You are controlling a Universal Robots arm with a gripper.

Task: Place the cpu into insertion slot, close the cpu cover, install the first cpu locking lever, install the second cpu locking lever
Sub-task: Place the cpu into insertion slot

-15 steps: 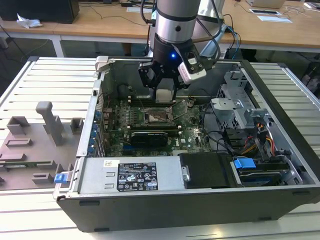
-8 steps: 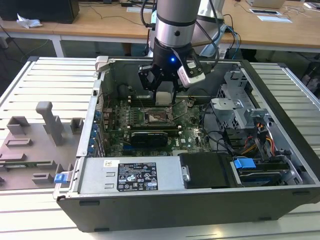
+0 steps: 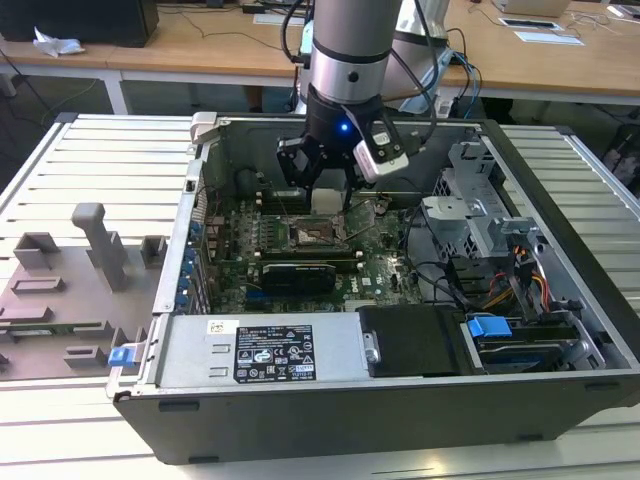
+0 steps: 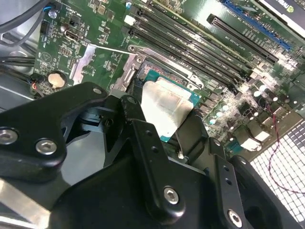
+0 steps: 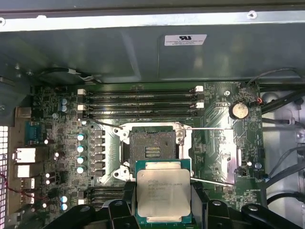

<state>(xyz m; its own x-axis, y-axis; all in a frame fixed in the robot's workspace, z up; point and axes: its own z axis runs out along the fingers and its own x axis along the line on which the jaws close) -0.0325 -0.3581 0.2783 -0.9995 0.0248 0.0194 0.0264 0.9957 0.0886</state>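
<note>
**Silver on top, and not yet home**

Grips the cpu [image 5: 163, 191] by two sides, with the black gripper [image 5: 163, 198] closed tight on it. Holds it flat, up off the green motherboard [image 5: 224, 93]. Keeps it close by the insertion slot [image 5: 153, 149], not in it. Leaves the slot bare, with its dark middle showing.

Looks like the step of putting the chip in, with plenty to go wrong:

- Could come down crooked and sit on the shiny rim.
- Could bend the tiny pins if pushed hard while out of line.
- Could slip and drop onto the slot if the hold turns loose.
- Could bump a thin metal lever [image 5: 214, 129] that sticks out beside the slot.
</note>
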